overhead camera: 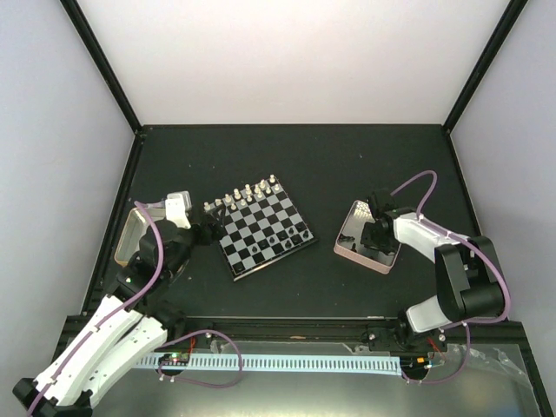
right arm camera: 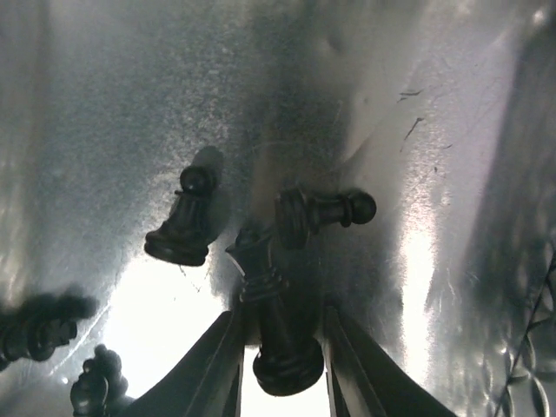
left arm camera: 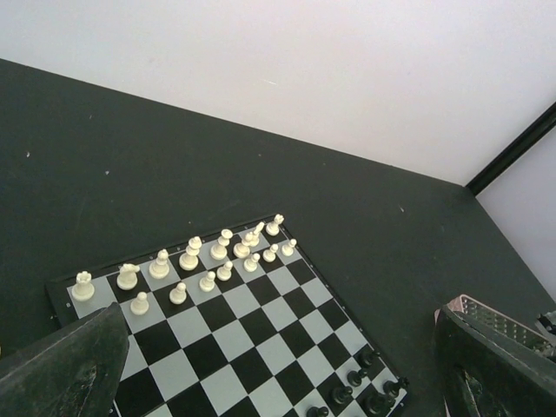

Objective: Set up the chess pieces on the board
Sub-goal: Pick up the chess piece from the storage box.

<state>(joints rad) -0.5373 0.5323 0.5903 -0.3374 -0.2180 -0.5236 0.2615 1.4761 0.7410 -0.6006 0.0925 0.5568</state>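
Observation:
The board (overhead camera: 265,234) lies left of centre, also in the left wrist view (left arm camera: 243,347). Several white chess pieces (overhead camera: 243,195) (left arm camera: 191,261) crowd its far edge. Several black ones (overhead camera: 282,236) (left arm camera: 365,391) stand near its right corner. My left gripper (overhead camera: 204,228) (left arm camera: 278,382) hovers open at the board's left edge, holding nothing. My right gripper (overhead camera: 375,228) (right arm camera: 282,347) reaches down into the pink-rimmed tray (overhead camera: 365,254). Its fingers are close against both sides of a tall black piece (right arm camera: 280,339) lying on the tray floor.
More black pieces lie loose on the metal tray floor: one (right arm camera: 182,228) to the left, one (right arm camera: 321,213) just beyond the gripped piece, two (right arm camera: 35,334) at the lower left. A tan-rimmed tray (overhead camera: 130,234) sits at the table's left edge behind the left arm.

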